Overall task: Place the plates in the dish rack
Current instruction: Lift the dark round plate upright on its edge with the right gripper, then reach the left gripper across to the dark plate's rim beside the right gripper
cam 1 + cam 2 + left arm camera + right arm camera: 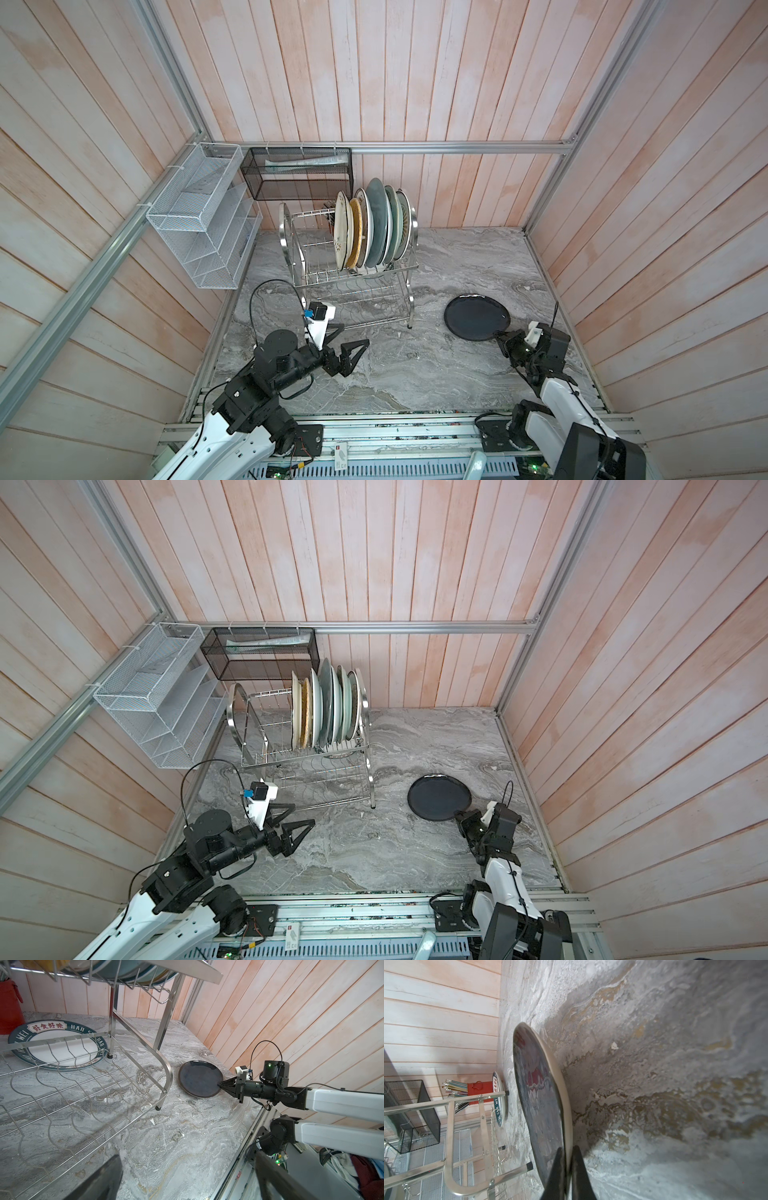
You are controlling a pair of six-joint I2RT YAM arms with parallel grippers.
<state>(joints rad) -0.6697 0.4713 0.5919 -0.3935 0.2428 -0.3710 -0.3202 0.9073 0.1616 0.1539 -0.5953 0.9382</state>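
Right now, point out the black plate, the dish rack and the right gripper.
black plate [477, 317]: in a top view, middle of its face.
dish rack [448, 1136]: right wrist view, tube of its end frame.
right gripper [219, 1084]: left wrist view, fingertips pinching the plate's rim.

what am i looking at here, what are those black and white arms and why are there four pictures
These are two robot arms mounted at the near edge of a marble counter. Each ends in a two-fingered gripper. Two pictures look down from two overhead cameras. The other two come from a small camera on each arm's wrist.

A steel dish rack stands on the counter, with plates upright in its top tier. A black plate lies to the rack's right. A lettered plate lies flat by the rack's legs.

The right gripper is shut on the black plate's rim. The left gripper hangs open and holds nothing.
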